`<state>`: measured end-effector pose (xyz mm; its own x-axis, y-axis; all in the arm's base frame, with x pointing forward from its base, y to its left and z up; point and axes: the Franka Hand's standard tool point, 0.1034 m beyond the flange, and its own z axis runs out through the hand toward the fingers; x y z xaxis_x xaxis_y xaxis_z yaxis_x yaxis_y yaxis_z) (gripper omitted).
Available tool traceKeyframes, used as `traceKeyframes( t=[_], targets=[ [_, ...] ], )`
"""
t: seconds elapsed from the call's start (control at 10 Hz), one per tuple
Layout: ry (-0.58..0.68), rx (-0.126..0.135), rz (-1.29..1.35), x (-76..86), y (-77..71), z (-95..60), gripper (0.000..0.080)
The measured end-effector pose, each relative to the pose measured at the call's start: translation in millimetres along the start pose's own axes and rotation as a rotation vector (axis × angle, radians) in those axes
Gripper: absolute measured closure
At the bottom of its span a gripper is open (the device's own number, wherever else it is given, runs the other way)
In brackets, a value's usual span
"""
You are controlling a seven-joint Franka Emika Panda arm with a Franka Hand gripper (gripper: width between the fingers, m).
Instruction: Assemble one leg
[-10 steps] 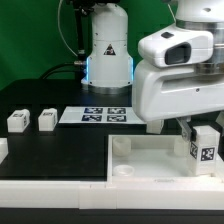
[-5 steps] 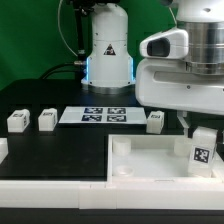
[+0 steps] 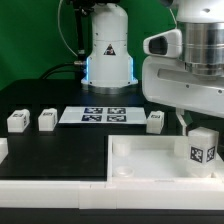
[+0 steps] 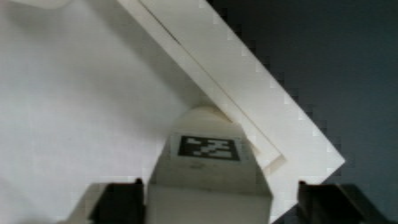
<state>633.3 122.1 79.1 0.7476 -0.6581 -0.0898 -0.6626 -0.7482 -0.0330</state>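
Observation:
A white leg (image 3: 203,148) with a black-and-white tag stands nearly upright on the white tabletop (image 3: 150,152), at the exterior view's right. My gripper (image 3: 199,124) is directly above it, mostly hidden by the arm's white hand. In the wrist view the leg (image 4: 210,165) rises between my two black fingers (image 4: 121,203), close to the tabletop's raised rim (image 4: 231,70). A thin gap shows on each side of the leg, so my gripper (image 4: 222,205) looks open around it. I cannot see where the leg's foot meets the tabletop.
Three more legs lie on the black table: two at the exterior view's left (image 3: 17,121) (image 3: 46,119) and one by the tabletop's far edge (image 3: 155,121). The marker board (image 3: 105,115) lies between them. The robot base (image 3: 105,50) stands at the back.
The arm's hand has shifted toward the exterior view's right, uncovering the third loose leg. The leg under the gripper has stayed nearly in place.

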Motion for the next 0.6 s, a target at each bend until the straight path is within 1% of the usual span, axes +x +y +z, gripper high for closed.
traceKeyframes(
  t=[0.1,0.2,0.3,0.4,0.6],
  targets=[
    [0.000,0.000,0.000,-0.3,-0.1,0.2,0.0222],
    [0.006,-0.007,-0.084,0.3,0.6,0.7,0.0222],
    [0.013,-0.022,-0.245,-0.1,1.1,1.6,0.0165],
    [0.019,-0.032,-0.347,-1.1,0.1,1.4,0.0154],
    [0.019,-0.043,-0.673,1.8,1.6,0.6,0.0151]
  ],
)
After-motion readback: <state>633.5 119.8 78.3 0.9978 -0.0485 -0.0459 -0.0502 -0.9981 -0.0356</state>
